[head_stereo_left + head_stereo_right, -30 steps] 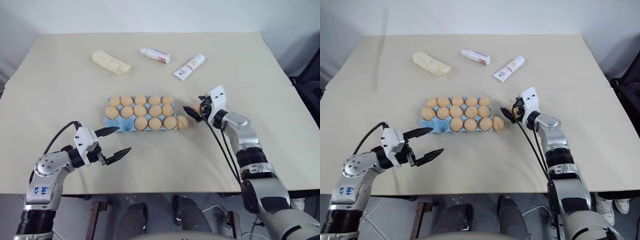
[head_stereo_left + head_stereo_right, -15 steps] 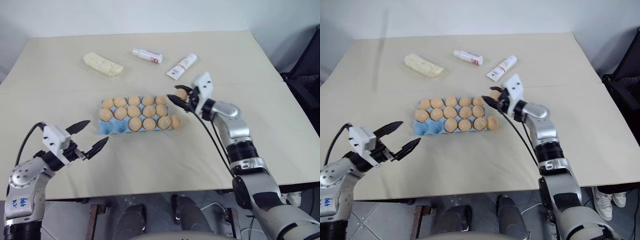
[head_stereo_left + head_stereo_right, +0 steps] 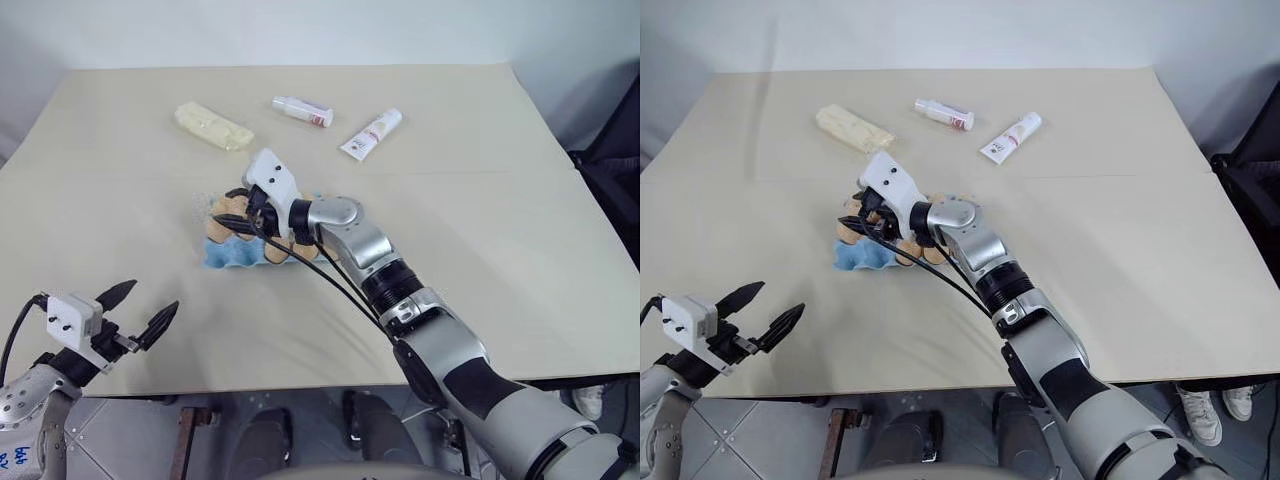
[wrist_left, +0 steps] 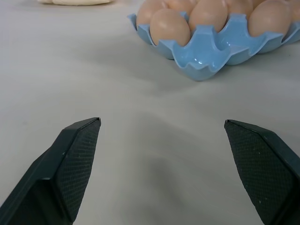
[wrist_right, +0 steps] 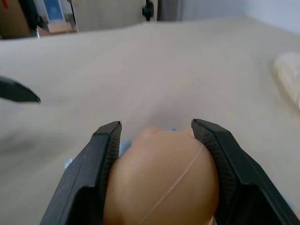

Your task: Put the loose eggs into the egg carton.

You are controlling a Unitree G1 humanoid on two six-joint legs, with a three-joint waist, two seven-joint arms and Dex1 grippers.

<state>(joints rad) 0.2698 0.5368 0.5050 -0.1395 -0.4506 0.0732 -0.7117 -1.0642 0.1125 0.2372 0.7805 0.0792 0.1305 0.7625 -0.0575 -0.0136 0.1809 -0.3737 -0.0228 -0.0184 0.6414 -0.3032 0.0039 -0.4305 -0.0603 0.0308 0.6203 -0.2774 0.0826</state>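
from the head view you see a yellow packet (image 3: 214, 125) and two tubes (image 3: 375, 134) well beyond the egg carton (image 3: 222, 254), your right gripper (image 3: 243, 222) over it; right wrist shows an egg (image 5: 161, 183) clamped between its fingers; left wrist shows the left gripper (image 4: 164, 154) wide, near the carton's empty corner cup

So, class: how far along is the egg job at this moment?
Done: most cups of the carton already hold eggs. In hand: the right gripper is shut on an egg above the carton. Left: set it into the empty corner cup. The left gripper is open, empty.
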